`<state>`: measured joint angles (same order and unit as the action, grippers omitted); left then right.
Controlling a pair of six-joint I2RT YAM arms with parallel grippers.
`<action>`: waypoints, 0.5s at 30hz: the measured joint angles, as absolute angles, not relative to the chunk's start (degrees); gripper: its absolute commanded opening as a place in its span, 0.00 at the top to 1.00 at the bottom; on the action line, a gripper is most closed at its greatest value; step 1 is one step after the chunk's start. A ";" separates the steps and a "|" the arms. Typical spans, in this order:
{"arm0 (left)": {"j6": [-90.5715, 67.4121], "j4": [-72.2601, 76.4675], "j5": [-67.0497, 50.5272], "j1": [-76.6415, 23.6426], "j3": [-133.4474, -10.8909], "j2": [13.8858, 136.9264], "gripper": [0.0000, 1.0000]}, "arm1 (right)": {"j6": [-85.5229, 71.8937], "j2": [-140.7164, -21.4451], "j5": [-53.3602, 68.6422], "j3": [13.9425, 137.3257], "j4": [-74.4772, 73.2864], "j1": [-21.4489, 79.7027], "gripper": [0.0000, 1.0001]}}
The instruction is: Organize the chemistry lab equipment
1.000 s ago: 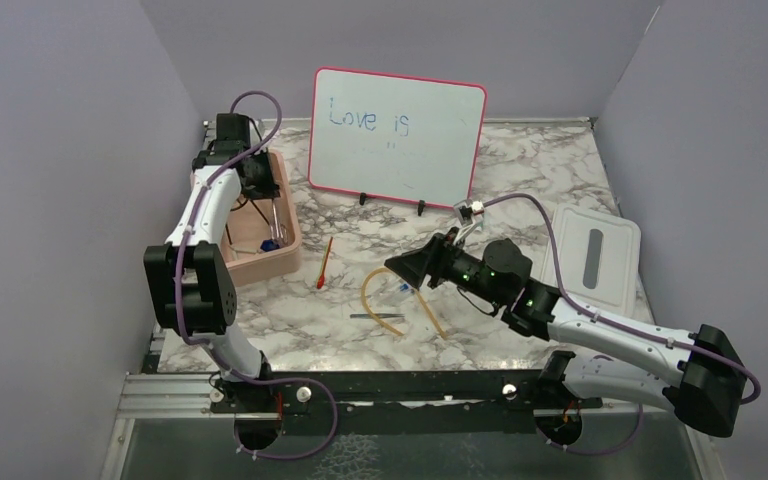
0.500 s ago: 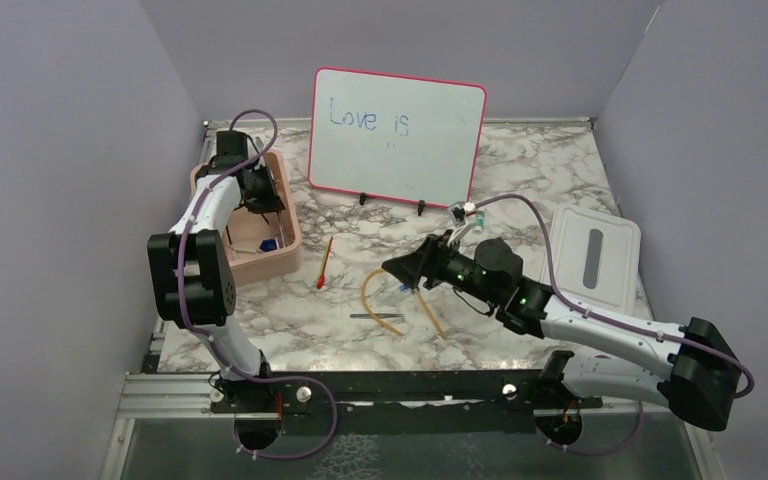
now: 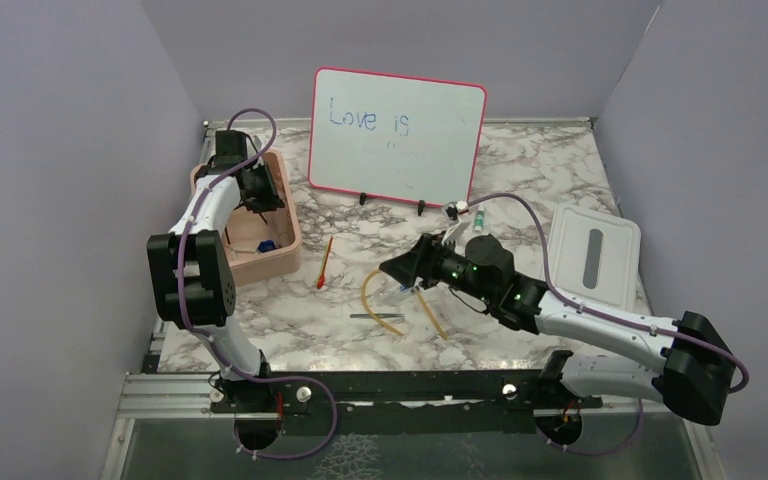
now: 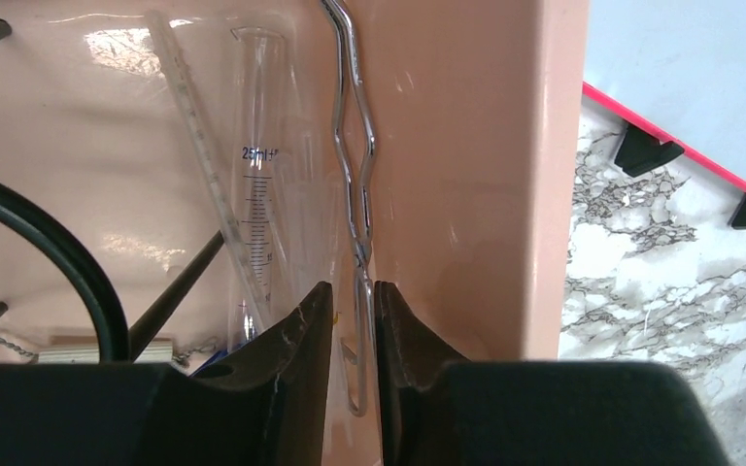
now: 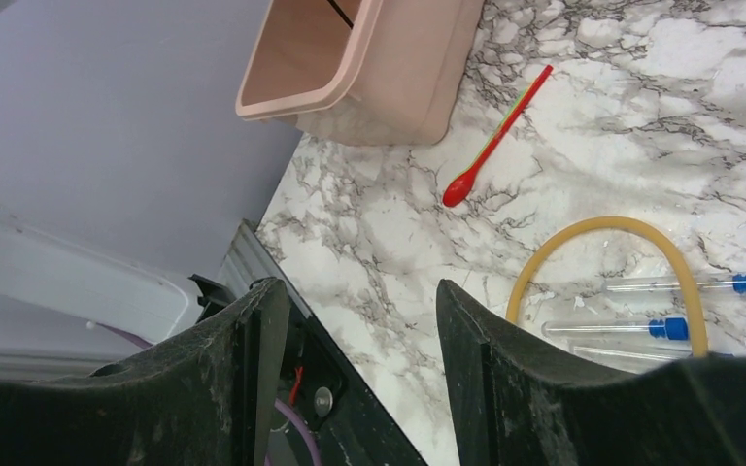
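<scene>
Metal tongs (image 4: 361, 199), graduated tube (image 4: 257, 175), black tripod (image 4: 58, 243) inside pink bin (image 4: 486, 146).

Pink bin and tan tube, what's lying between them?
The red-tipped spatula lies on the marble between the pink bin and the tan tube, touching neither; clearest in the right wrist view.

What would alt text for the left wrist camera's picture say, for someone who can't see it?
Seen from the left claw, slightly parted, straddling metal tongs that lean against the wall of a pink bin. A clear measuring cylinder and a black wire ring lie beside them; marbled table shows outside.
</scene>
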<state>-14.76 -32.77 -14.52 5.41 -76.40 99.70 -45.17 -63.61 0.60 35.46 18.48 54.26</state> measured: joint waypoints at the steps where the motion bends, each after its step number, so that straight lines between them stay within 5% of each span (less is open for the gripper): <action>1: -14.76 -32.84 -14.31 5.41 -76.40 99.57 0.74 | -45.15 -64.20 0.45 36.18 17.87 54.26 0.39; 15: -14.33 -33.01 -11.20 0.73 -75.61 80.29 0.60 | -45.65 -91.64 -0.45 59.88 2.81 54.26 0.44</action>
<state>-14.33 -33.01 -11.20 0.73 -75.61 80.29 -45.65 -91.64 -0.45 59.88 2.81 54.26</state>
